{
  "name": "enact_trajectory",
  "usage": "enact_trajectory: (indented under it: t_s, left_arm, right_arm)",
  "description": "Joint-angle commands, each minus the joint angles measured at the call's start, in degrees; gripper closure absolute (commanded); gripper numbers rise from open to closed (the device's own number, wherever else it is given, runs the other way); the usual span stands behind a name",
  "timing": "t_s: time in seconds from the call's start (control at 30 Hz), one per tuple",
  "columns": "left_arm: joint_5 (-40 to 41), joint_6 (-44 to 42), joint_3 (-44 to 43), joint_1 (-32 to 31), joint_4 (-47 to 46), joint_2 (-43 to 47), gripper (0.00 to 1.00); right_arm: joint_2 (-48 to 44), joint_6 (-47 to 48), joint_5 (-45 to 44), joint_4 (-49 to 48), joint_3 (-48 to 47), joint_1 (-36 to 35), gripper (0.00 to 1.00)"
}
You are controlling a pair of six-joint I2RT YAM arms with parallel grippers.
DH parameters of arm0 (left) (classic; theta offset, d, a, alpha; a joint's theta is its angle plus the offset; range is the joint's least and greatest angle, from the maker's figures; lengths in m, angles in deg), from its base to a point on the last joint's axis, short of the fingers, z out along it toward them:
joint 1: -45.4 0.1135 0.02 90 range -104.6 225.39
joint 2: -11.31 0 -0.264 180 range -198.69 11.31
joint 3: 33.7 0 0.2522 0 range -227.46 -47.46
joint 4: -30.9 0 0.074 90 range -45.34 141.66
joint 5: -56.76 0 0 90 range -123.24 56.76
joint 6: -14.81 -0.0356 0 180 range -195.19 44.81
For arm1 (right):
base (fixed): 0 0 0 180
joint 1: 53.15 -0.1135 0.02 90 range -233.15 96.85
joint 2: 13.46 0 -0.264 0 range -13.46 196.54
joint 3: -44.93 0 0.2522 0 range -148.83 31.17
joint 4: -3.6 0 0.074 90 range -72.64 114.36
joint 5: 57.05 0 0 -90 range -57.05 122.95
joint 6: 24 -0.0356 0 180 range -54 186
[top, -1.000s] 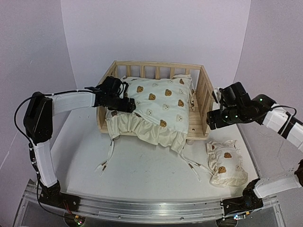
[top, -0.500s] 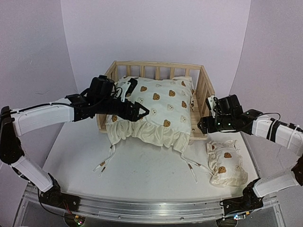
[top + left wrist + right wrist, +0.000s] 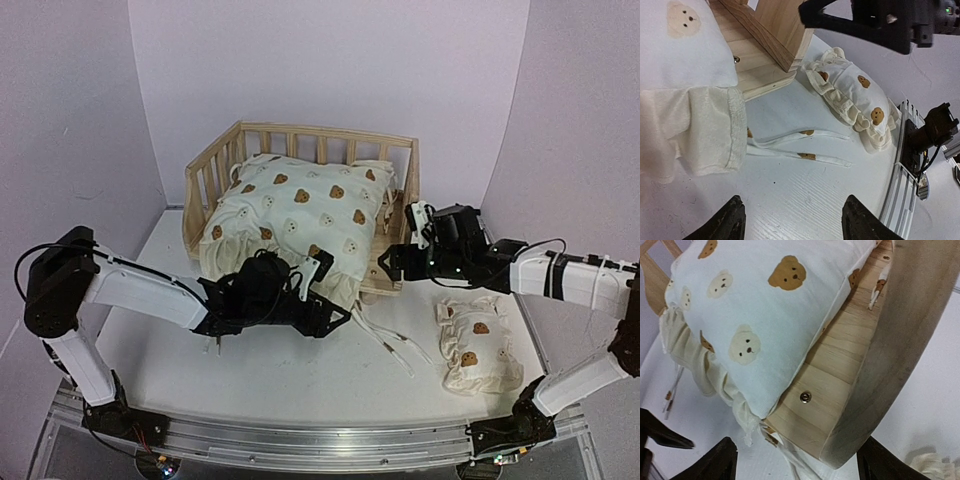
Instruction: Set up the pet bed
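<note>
Top external view: the pet bed [image 3: 320, 133] sits at the back middle of the white table [image 3: 300, 385]. It is a pale pine frame with slatted rails on three sides and a flat plank floor. A puffy cream cushion [image 3: 300, 205] printed with brown and cream bear faces fills the bed. Its ruffled edge spills over the open front, and thin fabric ties [image 3: 805, 145] trail limp on the tabletop. A small matching frilled pillow [image 3: 478, 345] lies apart on the table, to the right of the bed.

The left gripper [image 3: 330, 315] is low over the table, just in front of the cushion's hanging ruffle. Its black fingers [image 3: 727, 222] are apart, with only the bare, faintly grained tabletop between them.

The right gripper [image 3: 385, 262] is at the bed's front right corner. Its fingers [image 3: 715, 462] are spread wide on either side of the rounded wooden corner and plank edge. Whether they touch the wood cannot be told.
</note>
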Motion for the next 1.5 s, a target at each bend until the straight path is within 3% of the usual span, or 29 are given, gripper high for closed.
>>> enact_trajectory:
  t_s: [0.0, 0.13, 0.27, 0.47, 0.7, 0.9, 1.07, 1.3, 1.47]
  left_arm:
    - [0.2, 2.5, 2.4, 0.0, -16.6, -4.3, 0.37]
    - [1.9, 5.9, 0.0, 0.0, -18.9, -9.3, 0.45]
    - [5.8, 6.3, -2.6, -0.1, -19.1, -13.8, 0.58]
    - [8.8, 9.9, -7.0, -0.2, -19.4, -18.7, 0.66]
    - [14.8, 10.4, -10.9, -0.9, -20.2, -23.8, 0.65]
    - [19.9, 10.1, -12.4, -1.4, -20.5, -26.2, 0.71]
    - [18.9, 8.2, -14.9, -1.4, -20.8, -28.1, 0.75]
    - [19.8, 6.6, -17.6, -1.3, -20.6, -29.8, 0.76]
    - [21.9, 3.1, -16.3, -1.3, -20.6, -26.9, 0.94]
  right_arm:
    - [1.1, -2.4, 9.5, -8.7, -3.2, -1.5, 0.13]
    - [3.6, -0.1, 9.3, 3.0, -9.7, -1.5, 0.16]
    - [-1.1, 2.0, 5.6, 8.6, -7.2, -1.5, 0.15]
    - [-10.3, 3.9, -1.8, 13.2, -2.3, -1.5, 0.12]
    - [-12.5, 2.0, -7.0, 12.8, 0.5, -1.4, 0.07]
    - [-5.0, 3.3, -3.7, 7.5, -2.9, -1.3, 0.11]
    - [1.2, 3.8, 0.7, 1.2, -5.1, -1.4, 0.19]
    - [4.2, 3.3, 3.1, -9.3, -2.7, -2.5, 0.20]
    - [3.7, 1.6, 9.1, -16.7, -0.2, -3.4, 0.20]
